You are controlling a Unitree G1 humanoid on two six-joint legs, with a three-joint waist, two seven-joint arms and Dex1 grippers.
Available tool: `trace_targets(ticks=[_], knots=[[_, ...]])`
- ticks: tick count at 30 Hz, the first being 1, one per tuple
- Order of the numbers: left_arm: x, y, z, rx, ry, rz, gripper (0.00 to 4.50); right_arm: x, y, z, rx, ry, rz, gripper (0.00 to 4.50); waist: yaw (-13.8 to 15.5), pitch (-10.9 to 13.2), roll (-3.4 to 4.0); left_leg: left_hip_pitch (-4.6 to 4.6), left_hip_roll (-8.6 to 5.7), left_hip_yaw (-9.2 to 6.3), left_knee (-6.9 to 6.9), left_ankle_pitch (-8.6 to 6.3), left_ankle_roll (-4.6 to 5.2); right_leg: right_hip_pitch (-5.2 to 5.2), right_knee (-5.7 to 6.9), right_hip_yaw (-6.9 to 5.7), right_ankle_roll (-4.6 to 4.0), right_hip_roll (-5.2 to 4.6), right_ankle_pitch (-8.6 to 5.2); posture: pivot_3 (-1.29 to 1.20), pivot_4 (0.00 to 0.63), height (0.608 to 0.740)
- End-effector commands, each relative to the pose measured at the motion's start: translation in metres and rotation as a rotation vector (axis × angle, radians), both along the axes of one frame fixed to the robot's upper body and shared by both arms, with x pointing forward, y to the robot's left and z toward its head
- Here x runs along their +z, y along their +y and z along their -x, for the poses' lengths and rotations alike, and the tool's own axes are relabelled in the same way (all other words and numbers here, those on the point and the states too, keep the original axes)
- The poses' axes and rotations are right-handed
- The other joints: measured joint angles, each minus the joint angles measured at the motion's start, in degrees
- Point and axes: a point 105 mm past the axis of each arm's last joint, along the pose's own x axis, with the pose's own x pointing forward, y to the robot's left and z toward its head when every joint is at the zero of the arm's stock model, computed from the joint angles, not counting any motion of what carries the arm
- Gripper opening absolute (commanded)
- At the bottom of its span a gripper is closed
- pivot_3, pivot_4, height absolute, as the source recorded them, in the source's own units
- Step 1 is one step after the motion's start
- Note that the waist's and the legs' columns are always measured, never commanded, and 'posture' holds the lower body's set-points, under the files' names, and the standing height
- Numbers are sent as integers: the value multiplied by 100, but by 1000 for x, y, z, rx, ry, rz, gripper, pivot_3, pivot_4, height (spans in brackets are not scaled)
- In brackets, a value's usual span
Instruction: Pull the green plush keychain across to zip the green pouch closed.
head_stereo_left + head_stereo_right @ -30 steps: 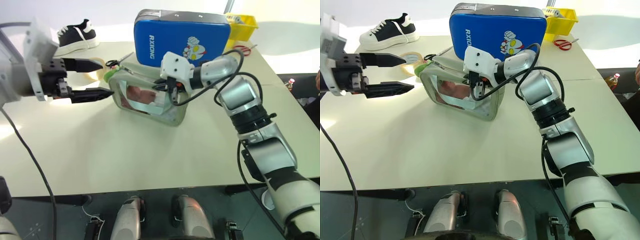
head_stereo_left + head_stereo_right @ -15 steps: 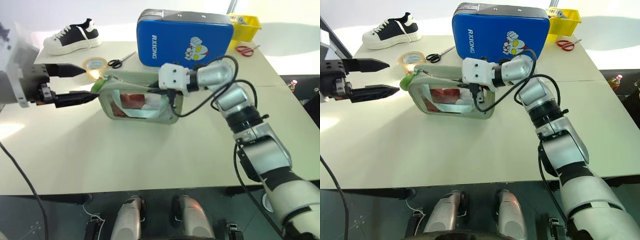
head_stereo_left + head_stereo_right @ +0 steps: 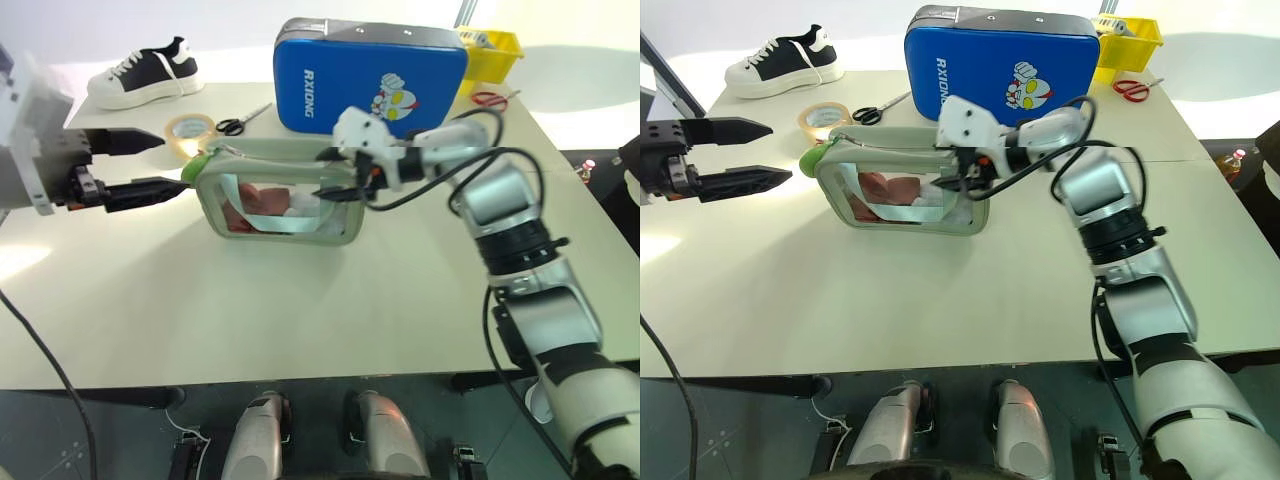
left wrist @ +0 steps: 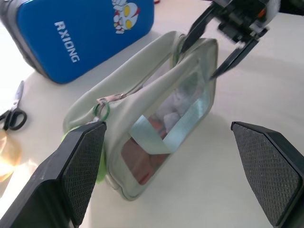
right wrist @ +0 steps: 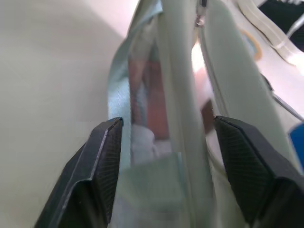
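The green pouch (image 3: 280, 195) stands upright on the white table (image 3: 250, 300), red and white contents showing through its clear side. The green plush keychain (image 3: 193, 169) hangs at the pouch's left end, just by the tips of my left gripper (image 3: 175, 163), which is open with nothing between its fingers. In the left wrist view the keychain (image 4: 100, 175) peeks out beside one finger. My right gripper (image 3: 338, 180) is open at the pouch's right end. In the right wrist view its fingers (image 5: 102, 161) straddle the pouch's top edge (image 5: 175, 95) without pinching it.
A blue RXIONG case (image 3: 370, 75) stands right behind the pouch. A tape roll (image 3: 190, 128), black scissors (image 3: 240, 120) and a sneaker (image 3: 145, 72) lie at the back left. A yellow bin (image 3: 490, 45) and red scissors (image 3: 488, 98) sit at the back right.
My right gripper has opened, let go of the pouch's right end and drawn back a little to the right. The left gripper stays open by the keychain end.
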Motion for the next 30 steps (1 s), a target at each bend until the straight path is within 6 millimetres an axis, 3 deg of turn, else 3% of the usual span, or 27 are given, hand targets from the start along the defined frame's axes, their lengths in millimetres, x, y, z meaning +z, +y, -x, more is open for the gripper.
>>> trace_targets(ticks=[1, 9, 16, 26, 29, 30], knots=[[5, 17, -4, 67, -38, 29, 4500, 18, -13, 18, 11, -31, -31, 3060, -1, -1, -1, 0, 1, 0, -2, 0, 0, 0, -1, 0, 0, 0, 0, 0, 150, 740], [-3, 13, -18, 46, -36, 56, 4500, -19, -15, 17, -32, 26, 9, 3060, -4, -1, -2, -1, 3, 4, -3, -2, -2, -5, -5, -1, -1, -4, 0, 0, 150, 740], [-16, 14, -30, 46, -3, 65, 4500, -29, -18, 8, -59, 0, 32, 39, -4, -2, -3, -3, 2, 6, -3, -1, 2, -5, -5, -1, 0, -2, 0, 0, 150, 740], [-44, 2, -59, 75, 19, 110, 4500, -26, -13, 13, -48, -17, 28, 39, -1, -3, -5, -1, 3, 6, -2, 7, 15, -1, -2, -1, 2, -1, 2, 0, 150, 740], [-43, 5, -63, 94, 13, 124, 3743, -26, -13, 14, -49, -17, 29, 0, -5, -3, -5, -1, 4, 6, -1, 8, 17, -2, -2, -1, 13, 0, 8, 0, 150, 740], [-42, 6, -64, 95, 11, 125, 3223, -26, -13, 14, -52, -11, 23, 0, -6, -3, -5, -1, 4, 6, -1, 8, 17, -2, -2, -1, 14, 0, 8, 0, 150, 740]])
